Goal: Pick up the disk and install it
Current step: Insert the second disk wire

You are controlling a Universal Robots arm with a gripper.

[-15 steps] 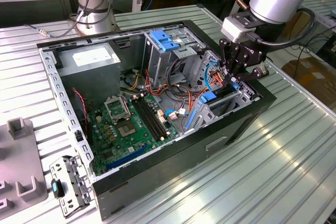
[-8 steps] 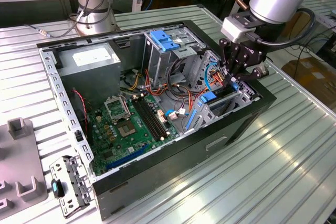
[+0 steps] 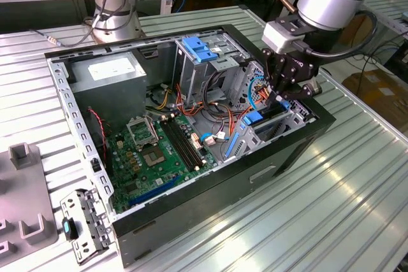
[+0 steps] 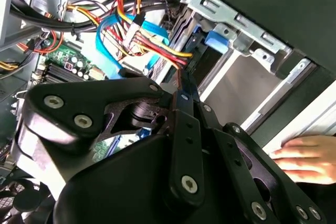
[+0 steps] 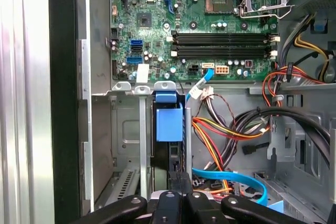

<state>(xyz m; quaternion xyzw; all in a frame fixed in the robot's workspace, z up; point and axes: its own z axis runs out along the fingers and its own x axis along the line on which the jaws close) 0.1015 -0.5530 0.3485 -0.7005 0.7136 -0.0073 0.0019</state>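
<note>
The disk (image 3: pixel 255 119) stands on edge inside the metal drive bay at the front corner of the open computer case (image 3: pixel 210 189), on the exterior view's right. Its blue carrier end (image 5: pixel 169 124) sits between the bay's two rails, and the same blue piece (image 4: pixel 216 39) appears under the bay's steel frame in the second wrist view. My gripper (image 3: pixel 281 97) hangs right over that bay. Its black fingers are shut together to a narrow tip (image 4: pixel 182 85) that meets the disk's near edge (image 5: pixel 181 178); nothing shows between the fingers.
Red, yellow and orange cables plus a light-blue ribbon (image 5: pixel 231 177) crowd the bay's side. The green motherboard (image 3: pixel 153 151), grey power supply (image 3: pixel 111 71) and blue ribbed latch (image 3: pixel 201 49) fill the case. A person's hand (image 4: pixel 304 156) rests outside the case wall. Grey fixtures (image 3: pixel 22 189) lie on the table.
</note>
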